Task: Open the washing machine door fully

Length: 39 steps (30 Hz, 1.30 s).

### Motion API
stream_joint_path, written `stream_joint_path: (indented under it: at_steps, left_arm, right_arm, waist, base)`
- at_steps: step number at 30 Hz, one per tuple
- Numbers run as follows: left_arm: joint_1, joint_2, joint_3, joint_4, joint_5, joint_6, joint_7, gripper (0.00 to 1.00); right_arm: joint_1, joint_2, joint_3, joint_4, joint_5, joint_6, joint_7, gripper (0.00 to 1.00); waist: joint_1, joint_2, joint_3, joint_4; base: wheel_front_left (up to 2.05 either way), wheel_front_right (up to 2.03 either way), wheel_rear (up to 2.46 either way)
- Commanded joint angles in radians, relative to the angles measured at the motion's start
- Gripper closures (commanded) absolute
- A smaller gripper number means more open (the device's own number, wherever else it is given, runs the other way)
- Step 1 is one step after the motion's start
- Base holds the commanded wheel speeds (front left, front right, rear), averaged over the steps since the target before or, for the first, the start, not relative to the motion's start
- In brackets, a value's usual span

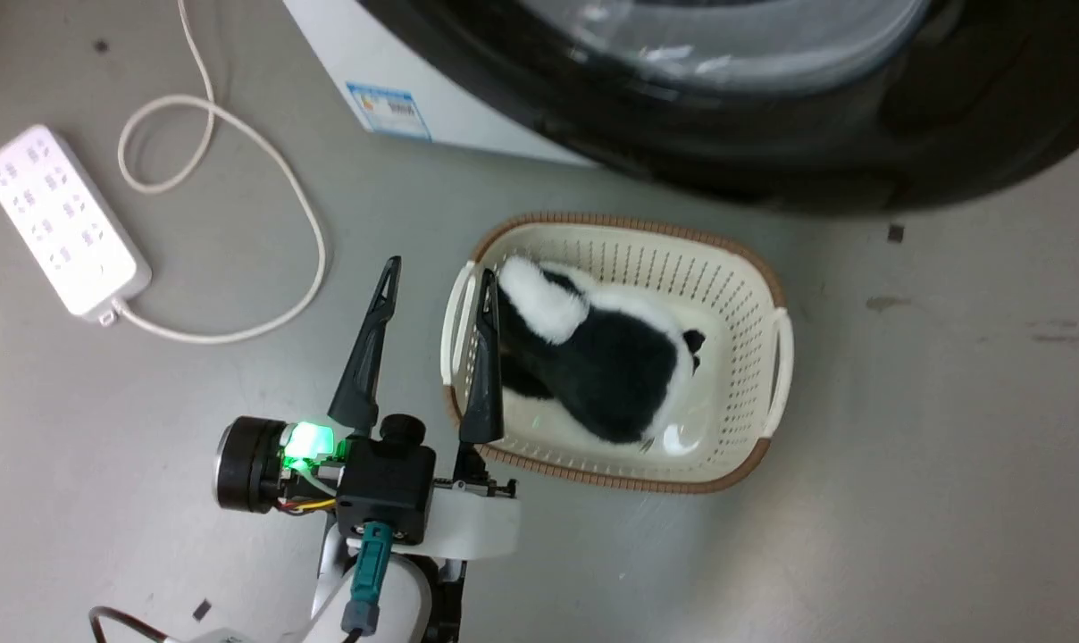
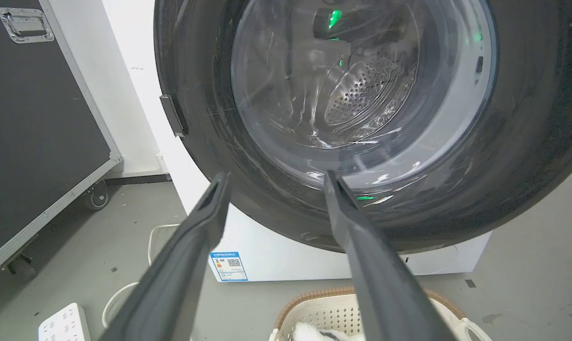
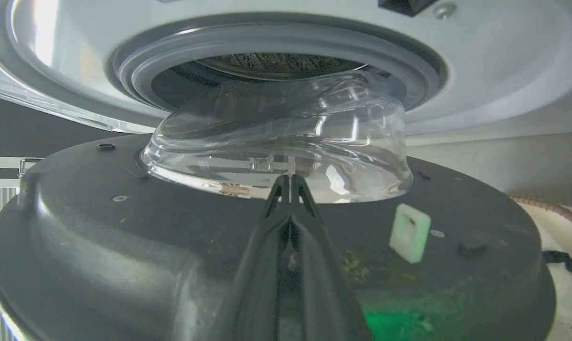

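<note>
The washing machine door [image 1: 772, 161] stands partly open at twelve o'clock in the head view, left end effector [image 1: 440, 268] spread apart at eight o'clock, right end effector [image 3: 290, 179] closed together, pointing at its glass bowl.

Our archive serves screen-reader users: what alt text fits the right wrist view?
The right gripper, fingers shut, points at the inner face of the partly open washing machine door, tips near its glass bowl's base. Behind, the washing machine's grey rubber ring frames the drum.
</note>
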Motion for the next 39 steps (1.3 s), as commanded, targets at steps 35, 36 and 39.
stream_joint_path:
  at_steps: [35,36,39]
  left_arm:
    - [0.286,0.062,0.042,0.050,-0.047,-0.120,-0.005,0.00]
    - [0.290,0.063,0.047,0.049,-0.048,-0.119,-0.005,0.00]
    - [0.298,0.066,0.069,0.042,-0.054,-0.116,-0.005,0.00]
  right_arm:
    - [0.770,0.216,0.649,-0.312,0.490,-0.001,-0.103,0.94]
    - [0.776,0.216,0.649,-0.320,0.476,-0.001,-0.127,0.29]
    - [0.790,0.208,0.629,-0.361,0.433,-0.001,-0.191,0.00]
  waist:
    - [0.0000,-0.0001,-0.393,0.014]
    - [0.0000,-0.0001,-0.399,0.009]
    - [0.0000,-0.0001,-0.409,-0.010]
  base:
    - [0.00,0.00,0.00]
    - [0.00,0.00,0.00]
    - [0.00,0.00,0.00]
